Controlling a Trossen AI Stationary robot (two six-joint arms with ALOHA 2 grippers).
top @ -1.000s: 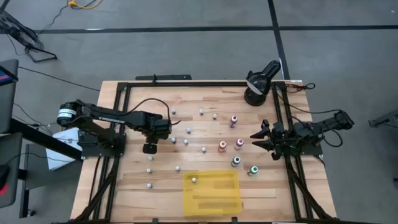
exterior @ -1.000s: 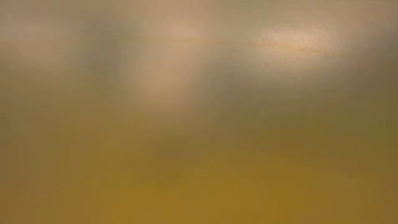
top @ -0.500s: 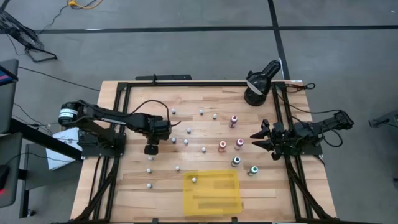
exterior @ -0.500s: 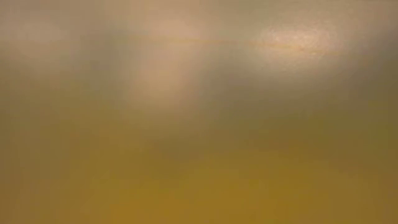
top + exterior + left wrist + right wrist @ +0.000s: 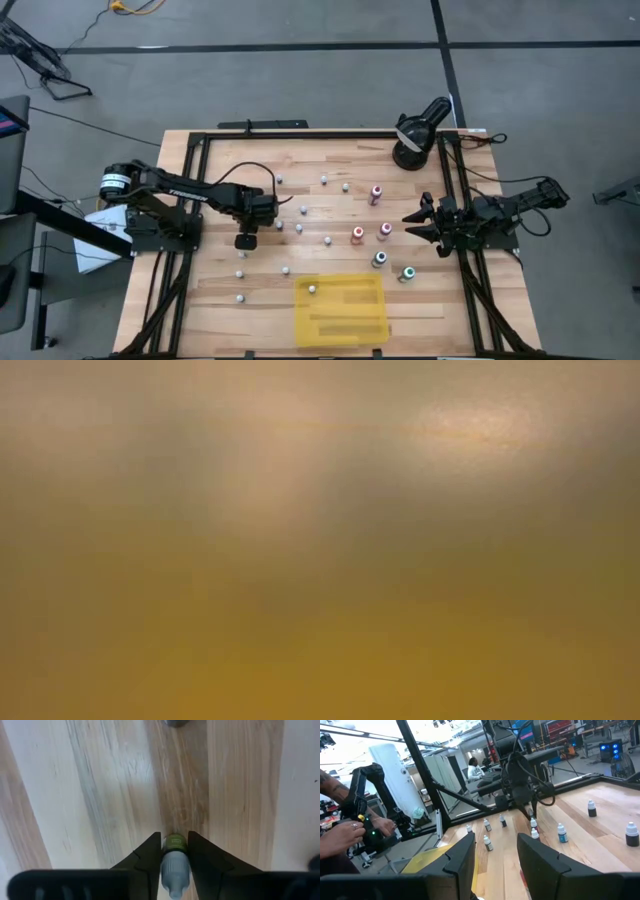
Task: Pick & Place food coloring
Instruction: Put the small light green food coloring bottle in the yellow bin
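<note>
While right gripper [image 5: 495,865] waits, left gripper [image 5: 174,851] clamps bottle [image 5: 174,862].

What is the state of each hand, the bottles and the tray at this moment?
Left hand: closed around a small bottle.
Gripped bottle: held between the two fingers, white cap, still on the table.
Right hand: fingers apart, holds nothing, waits at the table's right edge.
Other bottles: upright, scattered on the table.
Yellow tray: flat on the table; one bottle stands at its corner.
</note>
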